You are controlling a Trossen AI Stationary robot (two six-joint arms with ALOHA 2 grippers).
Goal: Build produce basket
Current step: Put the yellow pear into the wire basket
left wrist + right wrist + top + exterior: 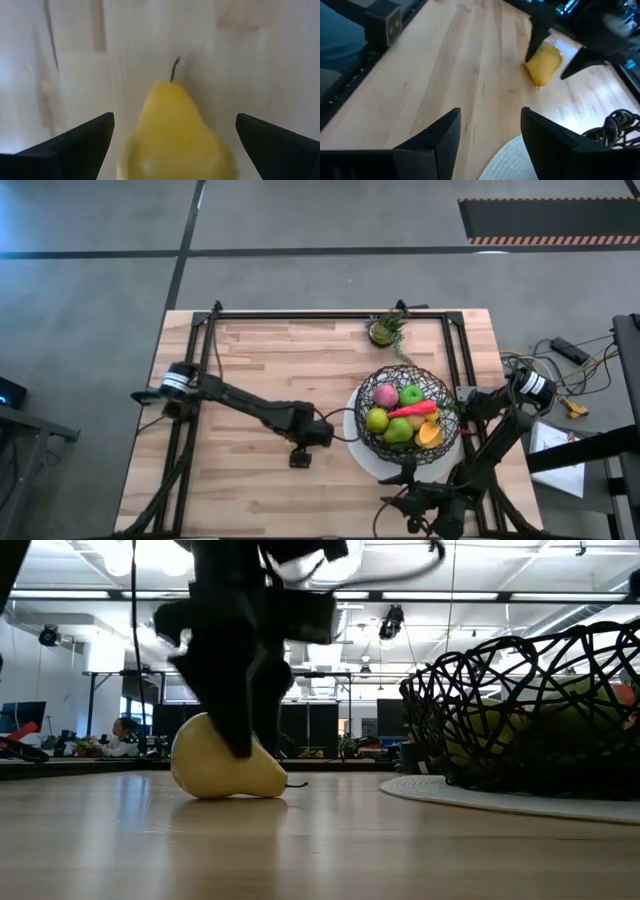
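1. From the high view I see the basket (408, 418) on a white plate (362, 448) at the right of the bench (260, 370), holding produce: a pink fruit (385, 395), green apples (411, 394), a red carrot-shaped piece (413, 410) and an orange piece (430, 435). A small potted plant (385, 330) stands near the far edge.
2. The high view does not show the yellow pear (228, 762); the left arm's head covers it. The low view shows it lying on the bench, well left of the basket, stem toward the basket.
3. The left wrist view shows the left pincer (172, 142) released, fingers spread on either side of the pear without touching it. The right wrist view confirms this from farther off.
4. In the low view the left pincer is blurred and hides part of the pear; the basket is cut off at the picture's edge.
5. The left arm reaches across the bench, pincer pointing down.
6. The right pincer (490, 135) hangs released near the bench's front edge, just beside the plate.
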